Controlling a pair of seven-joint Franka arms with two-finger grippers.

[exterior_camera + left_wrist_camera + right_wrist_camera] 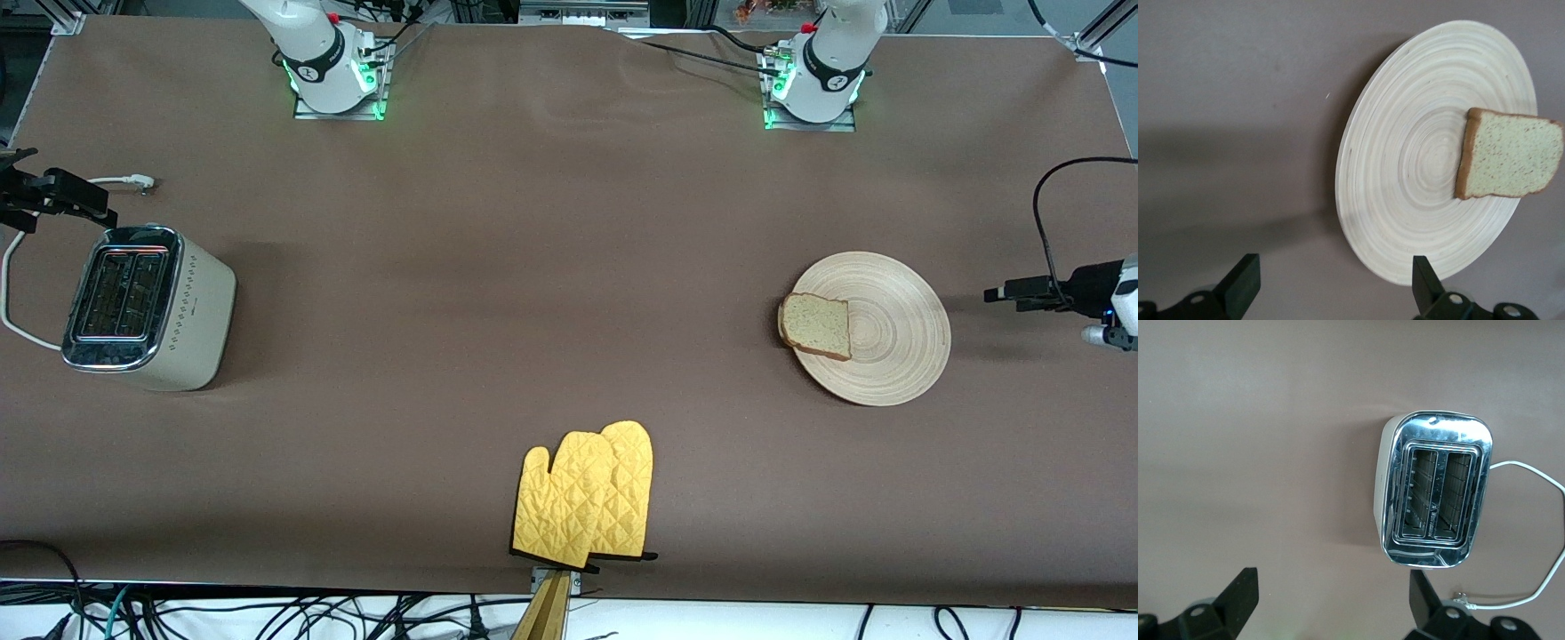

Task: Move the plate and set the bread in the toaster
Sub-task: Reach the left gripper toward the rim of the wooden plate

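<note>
The light-wood plate [893, 342] lies on the brown table toward the left arm's end. The bread [816, 324] lies flat on the plate's rim, on the side toward the right arm's end, slightly overhanging. The cream toaster [182, 311] stands at the right arm's end, both slots empty. My left gripper [1022, 292] is open and empty, up over bare table beside the plate [1418, 167]; the bread [1511, 163] shows there too. Its own view shows it [1335, 273] wide open. My right gripper [53, 197] is open and empty, up beside the toaster [1435, 490], and shows wide open [1331, 587].
A pair of yellow oven mitts [587, 498] lies at the table's edge nearest the front camera, midway along it. The toaster's white cord [13, 298] loops on the table by the toaster, its plug [138, 182] lying farther from the front camera.
</note>
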